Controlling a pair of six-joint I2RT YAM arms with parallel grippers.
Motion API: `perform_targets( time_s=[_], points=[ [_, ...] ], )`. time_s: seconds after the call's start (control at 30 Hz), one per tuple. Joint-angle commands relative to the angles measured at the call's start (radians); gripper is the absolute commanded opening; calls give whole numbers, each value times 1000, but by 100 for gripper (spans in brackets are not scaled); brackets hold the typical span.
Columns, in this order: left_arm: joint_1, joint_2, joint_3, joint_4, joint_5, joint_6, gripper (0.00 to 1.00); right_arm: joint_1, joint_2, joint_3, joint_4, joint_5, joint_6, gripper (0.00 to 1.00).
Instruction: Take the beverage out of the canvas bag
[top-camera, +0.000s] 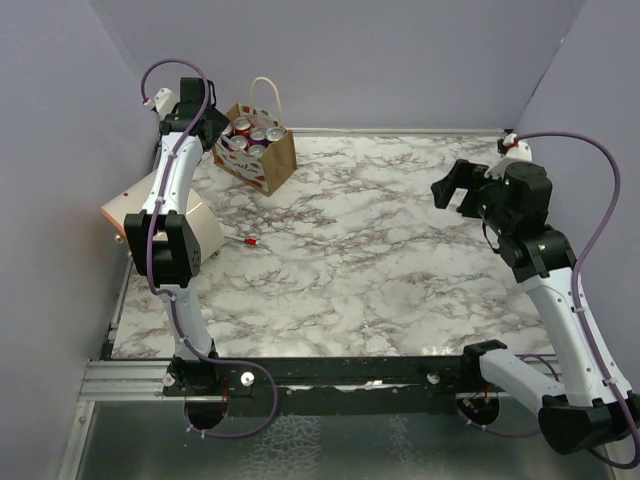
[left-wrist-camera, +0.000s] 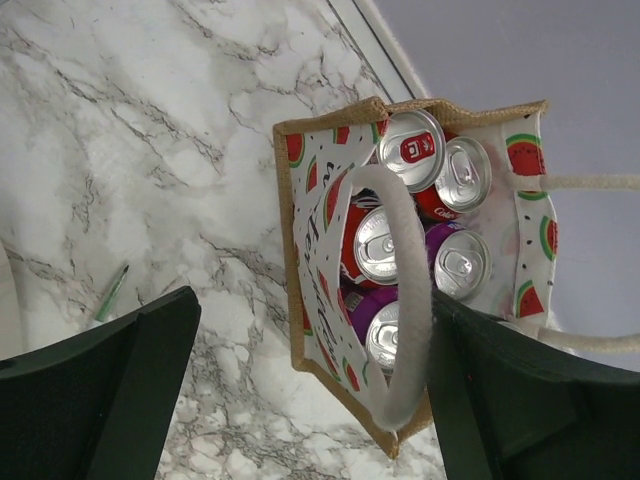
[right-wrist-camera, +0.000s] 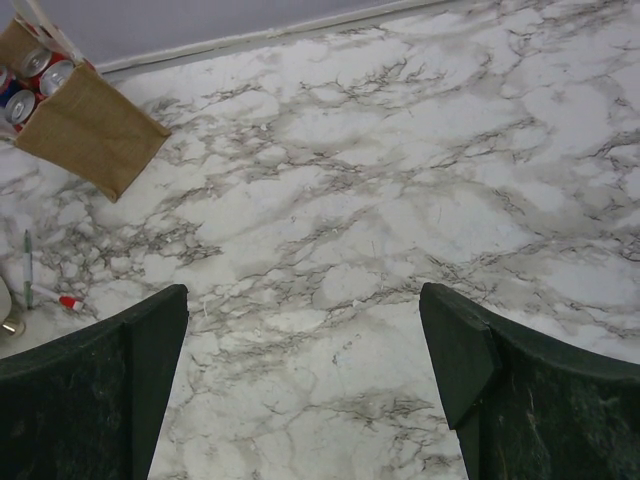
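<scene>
The canvas bag (top-camera: 268, 160) stands at the table's far left, brown at the sides with a watermelon-print front (left-wrist-camera: 318, 200). Several beverage cans (top-camera: 255, 132) stand upright inside it, red ones (left-wrist-camera: 412, 150) and purple ones (left-wrist-camera: 460, 262). One white rope handle (left-wrist-camera: 410, 300) arches over the cans. My left gripper (left-wrist-camera: 315, 310) hangs open above the bag's near end, with the handle and the bag's edge showing between its fingers; it grips nothing. In the top view that left gripper (top-camera: 205, 108) is just left of the bag. My right gripper (top-camera: 455, 187) is open over the right side, far from the bag (right-wrist-camera: 90, 130).
A cream object (top-camera: 165, 215) lies at the table's left edge beside the left arm. A red-capped pen (top-camera: 247, 241) lies next to it, and a green pen (left-wrist-camera: 112, 292) shows on the marble. Purple walls close in the back and both sides.
</scene>
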Motion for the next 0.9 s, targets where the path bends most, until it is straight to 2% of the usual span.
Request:
perform_targets(
  time_s=[0.0,0.17,0.27,0.33,0.7,0.77,0.87],
  points=[
    [13,65,96,-58,46,21,85,4,-34,-2,0,20,-9,99],
    [19,112,147,-87,91,30,61,4,-35,-1,2,13,-4,99],
    [20,109,140,-62,134,50,54,6,-38,1,3,15,-6,99],
    [22,104,134,-31,174,83,41,6,-39,-1,1,17,-5,99],
    [23,60,84,48,390,183,5,13,-40,-7,-3,7,7,99],
    [24,46,56,66,436,192,0,18,-40,-8,-2,7,7,99],
    [22,27,15,84,499,193,0,22,-34,-7,1,6,11,99]
  ],
)
